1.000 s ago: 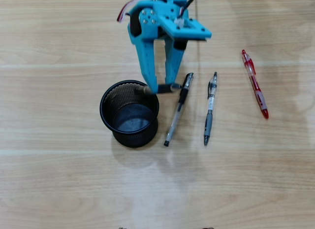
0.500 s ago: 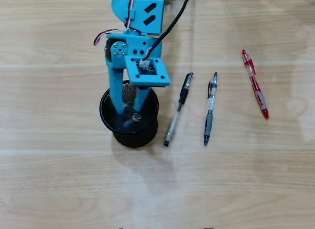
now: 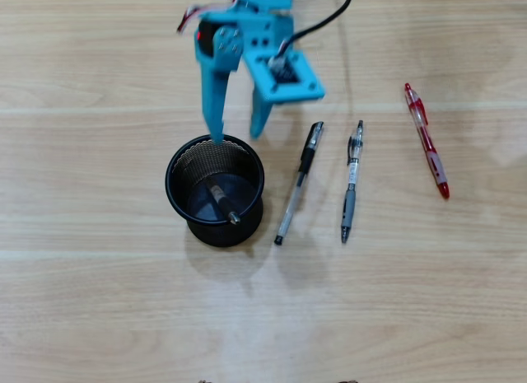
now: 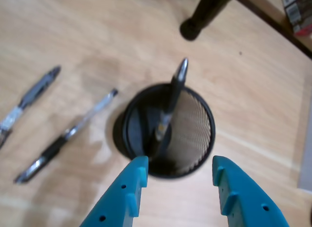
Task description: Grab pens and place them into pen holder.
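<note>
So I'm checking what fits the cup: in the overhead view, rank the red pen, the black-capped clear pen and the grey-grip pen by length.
1. Black-capped clear pen, longest.
2. Grey-grip pen and red pen: too alike to rank.

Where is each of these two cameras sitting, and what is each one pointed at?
Overhead view: fixed above, looking straight down on the wooden table; the blue arm and end effector enter from the top edge.
Wrist view: rides on the arm, looking down past the two open blue fingers.
Shared: the pen holder with the short pen inside, and the clear pen on the table.
</note>
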Available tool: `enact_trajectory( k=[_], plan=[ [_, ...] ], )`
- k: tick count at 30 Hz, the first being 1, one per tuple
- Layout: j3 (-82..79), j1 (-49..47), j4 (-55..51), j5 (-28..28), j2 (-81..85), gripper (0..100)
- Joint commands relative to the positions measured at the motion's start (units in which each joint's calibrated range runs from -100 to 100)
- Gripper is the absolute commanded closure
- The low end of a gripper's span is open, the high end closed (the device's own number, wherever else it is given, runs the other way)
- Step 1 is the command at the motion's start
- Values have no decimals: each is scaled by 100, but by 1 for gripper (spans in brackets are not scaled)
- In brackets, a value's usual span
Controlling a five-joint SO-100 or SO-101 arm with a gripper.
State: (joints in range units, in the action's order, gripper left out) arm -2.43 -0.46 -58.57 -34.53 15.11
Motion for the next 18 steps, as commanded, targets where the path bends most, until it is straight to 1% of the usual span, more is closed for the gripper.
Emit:
enact_trajectory(
  k=[1, 3, 6, 9, 12, 13, 15, 16, 18],
  plan=[
    [339, -333, -1479, 500, 974, 84],
    [375, -720, -2020, 735, 1262, 84],
    [320, -1316, -2562, 923, 1194, 84],
    [375, -1623, -2880, 887, 704, 84],
    [402, -1631, -2974, 641, -48, 84],
    [465, -1591, -2974, 479, -336, 84],
    [737, -1510, -2948, -96, -928, 84],
    [990, -1494, -2957, -807, -1485, 82],
    [1262, -1566, -2905, -1460, -2052, 78]
  ],
)
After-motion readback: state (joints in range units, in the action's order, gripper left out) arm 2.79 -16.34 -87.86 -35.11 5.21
